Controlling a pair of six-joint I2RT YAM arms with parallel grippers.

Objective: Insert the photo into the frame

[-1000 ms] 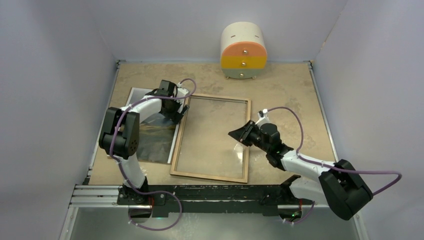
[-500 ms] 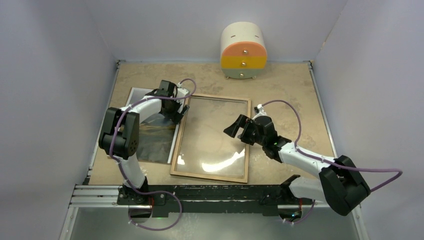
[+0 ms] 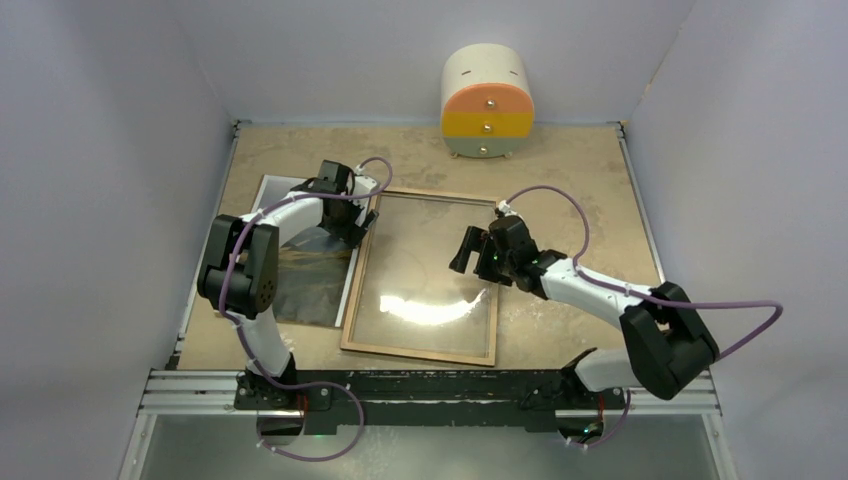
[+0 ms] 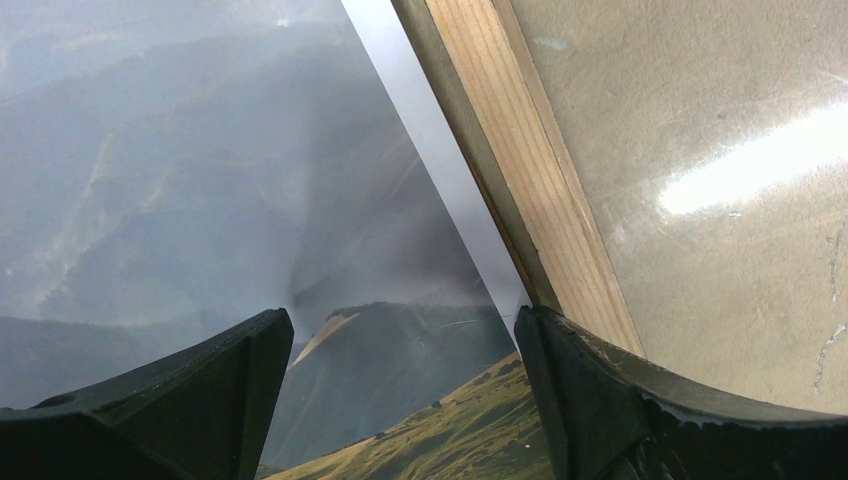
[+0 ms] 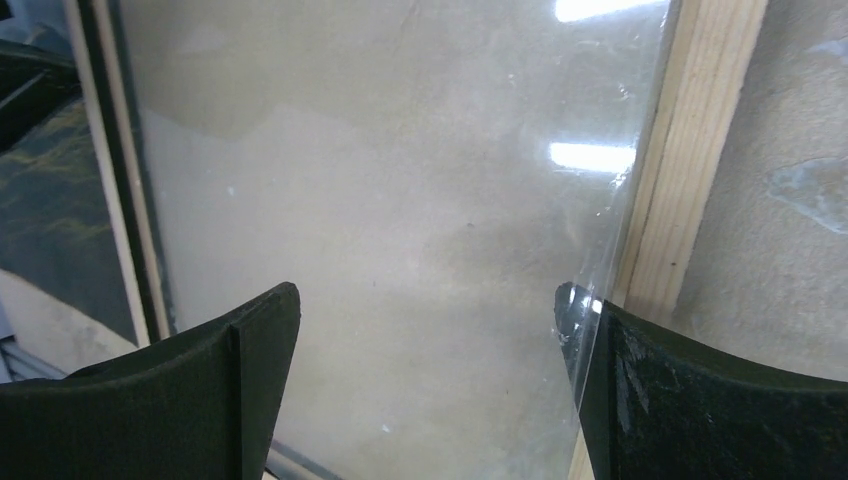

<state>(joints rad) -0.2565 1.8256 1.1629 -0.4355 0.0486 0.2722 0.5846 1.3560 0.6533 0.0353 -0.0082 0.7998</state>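
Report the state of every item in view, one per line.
frame, flat, wood back up, no print inside.
photo, face up on the table beside the frame.
clear pane, right edge lifted out of the frame.
drawer unit, three drawers shut.
left tool, open above the photo's edge.
right tool, open, one finger under the clear pane's raised edge.
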